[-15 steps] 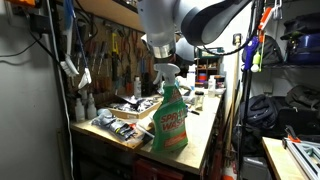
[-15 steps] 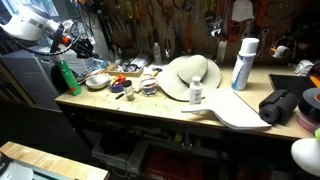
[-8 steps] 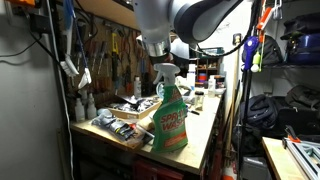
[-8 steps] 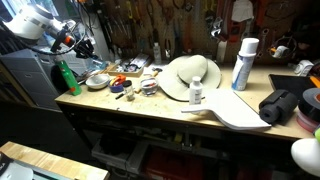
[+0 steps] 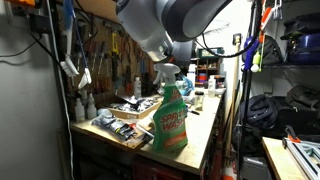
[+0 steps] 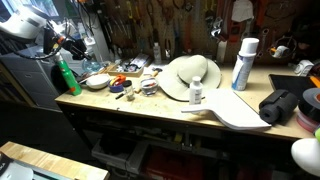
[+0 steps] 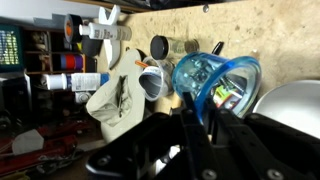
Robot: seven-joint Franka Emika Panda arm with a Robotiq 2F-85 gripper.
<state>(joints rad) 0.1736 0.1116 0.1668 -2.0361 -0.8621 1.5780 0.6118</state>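
In the wrist view my gripper (image 7: 188,112) is shut on the rim of a clear blue plastic bowl (image 7: 215,78), one finger on each side of the rim. The bowl is held above the wooden workbench (image 7: 250,30). A grey hat (image 7: 113,100), a small cup (image 7: 152,83) and a white dish (image 7: 292,105) lie below it. In an exterior view the gripper (image 6: 72,43) hangs over the bench's left end, above a green spray bottle (image 6: 66,77). That bottle (image 5: 171,117) also stands in front of the gripper (image 5: 168,70) in one exterior view.
The bench (image 6: 150,108) carries a white hat (image 6: 190,75), a white can (image 6: 243,63), a small white bottle (image 6: 196,92), a dish (image 6: 97,82), small clutter and a black roll (image 6: 285,105). Tools hang on the back wall (image 6: 170,25). Shelving (image 5: 300,60) stands beside the bench.
The arm has swung and tilted above the green spray bottle, its upper links moving left across the view. The gripper has stayed shut on the blue bowl.
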